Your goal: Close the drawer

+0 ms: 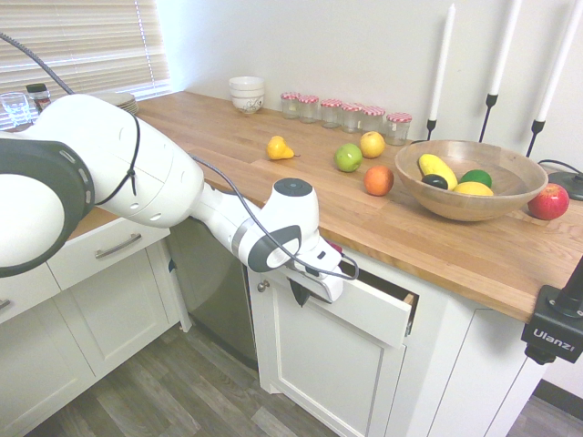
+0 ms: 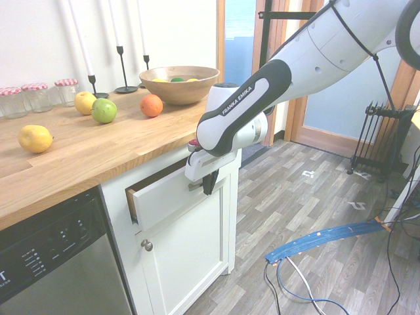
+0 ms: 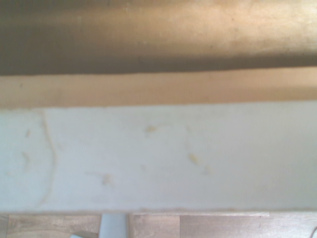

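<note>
The drawer (image 1: 369, 311) is a wide white flat-front one under the butcher-block counter, standing a little way out, with its bare-wood side (image 1: 412, 305) showing. In the second exterior view the drawer (image 2: 164, 195) juts from the cabinet, with a dark gap above it. My gripper (image 1: 300, 292) is at the drawer's front, beside the curved grey handle (image 1: 352, 269). The gripper (image 2: 209, 183) is shut, its dark fingers together, pointing down and resting against the front panel, holding nothing. Close up, the wrist view shows the drawer front's white top edge (image 3: 158, 158).
The counter (image 1: 273, 196) carries a wooden bowl (image 1: 469, 177) of fruit, loose fruit, glass jars (image 1: 346, 114) and candlesticks. A cabinet door (image 2: 180, 262) sits below the drawer, and a dishwasher (image 2: 52, 256) stands beside it. Wood-look floor (image 2: 295, 197) lies open in front.
</note>
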